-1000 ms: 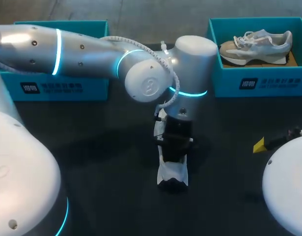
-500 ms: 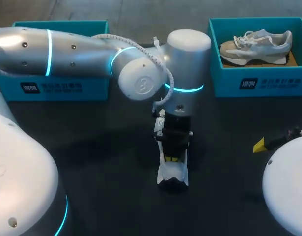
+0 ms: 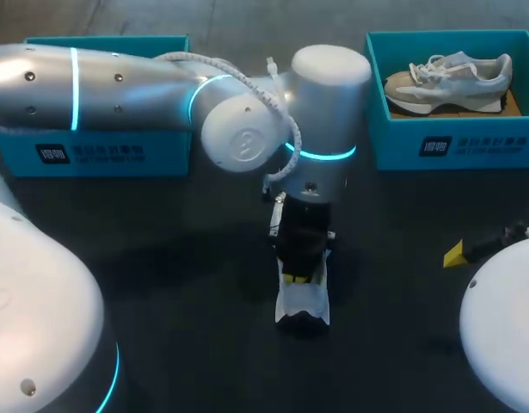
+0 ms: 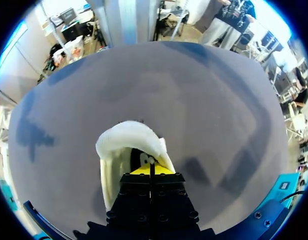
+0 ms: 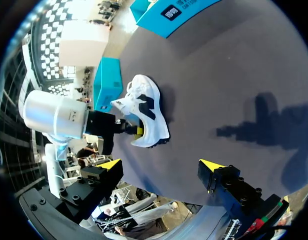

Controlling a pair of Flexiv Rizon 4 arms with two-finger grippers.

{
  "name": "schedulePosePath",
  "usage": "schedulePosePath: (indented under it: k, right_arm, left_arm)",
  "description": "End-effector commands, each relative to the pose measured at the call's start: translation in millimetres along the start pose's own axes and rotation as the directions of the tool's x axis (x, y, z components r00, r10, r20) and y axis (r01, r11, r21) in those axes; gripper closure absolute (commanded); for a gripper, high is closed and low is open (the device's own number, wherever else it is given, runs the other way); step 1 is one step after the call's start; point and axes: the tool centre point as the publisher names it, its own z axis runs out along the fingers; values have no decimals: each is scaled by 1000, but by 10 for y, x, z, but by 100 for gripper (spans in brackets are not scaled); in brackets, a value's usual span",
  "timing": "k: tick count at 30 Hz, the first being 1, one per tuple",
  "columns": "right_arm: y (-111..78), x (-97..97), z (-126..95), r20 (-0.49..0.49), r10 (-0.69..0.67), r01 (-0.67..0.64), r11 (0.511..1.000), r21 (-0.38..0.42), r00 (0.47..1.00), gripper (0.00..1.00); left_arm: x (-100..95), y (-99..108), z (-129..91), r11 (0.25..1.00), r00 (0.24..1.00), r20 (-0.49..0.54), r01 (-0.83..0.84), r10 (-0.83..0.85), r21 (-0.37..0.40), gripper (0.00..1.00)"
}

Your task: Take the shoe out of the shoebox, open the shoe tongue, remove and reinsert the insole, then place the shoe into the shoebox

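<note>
Head view: my left gripper [image 3: 300,277] is down in the white shoe [image 3: 304,305], mid-table, out of the shoebox [image 3: 101,153]. Left wrist view: fingers pressed together inside the opening; can't tell if they pinch the insole. Right wrist view: my right gripper [image 5: 160,167] is spread, well apart from the shoe. Risk: pulling up lifts the whole shoe, since nothing pins it.

Shoe [image 3: 303,303] smooth synthetic; table [image 3: 161,258] matt; shoebox [image 3: 161,155] matt card; left arm [image 3: 118,86] glossy.
</note>
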Motion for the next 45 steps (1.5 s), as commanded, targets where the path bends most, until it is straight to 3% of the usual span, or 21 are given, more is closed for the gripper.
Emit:
schedulePosePath:
  k: [1, 6, 16, 20, 31, 39, 45]
  right_arm:
    - [-57, 7, -27, 4, 1, -1, 1000, -7, 1000, 0]
    - [-57, 7, -27, 4, 1, -1, 1000, -7, 1000, 0]
    - [-57, 7, -27, 4, 1, -1, 1000, -7, 1000, 0]
    - [-57, 7, -27, 4, 1, -1, 1000, -7, 1000, 0]
    - [-57, 7, -27, 4, 1, -1, 1000, -7, 1000, 0]
    - [-57, 7, -27, 4, 1, -1, 1000, -7, 1000, 0]
    - [-57, 7, -27, 4, 1, -1, 1000, -7, 1000, 0]
  left_arm:
    - [-131, 87, 50, 1000, 996, -90, 18, -17, 8, 100]
    - [-116, 89, 169, 1000, 992, -125, 16, -14, 18, 100]
    - [-98, 90, 448, 998, 994, -101, 47, -43, 44, 100]
    - [-89, 85, 401, 998, 996, -71, 56, -53, 36, 100]
    - [-90, 90, -61, 997, 997, 46, 59, -57, -58, 100]
    - [-193, 129, 89, 995, 989, 133, 74, -65, -63, 100]
    - [-221, 153, 260, 995, 989, 135, 75, -67, -58, 100]
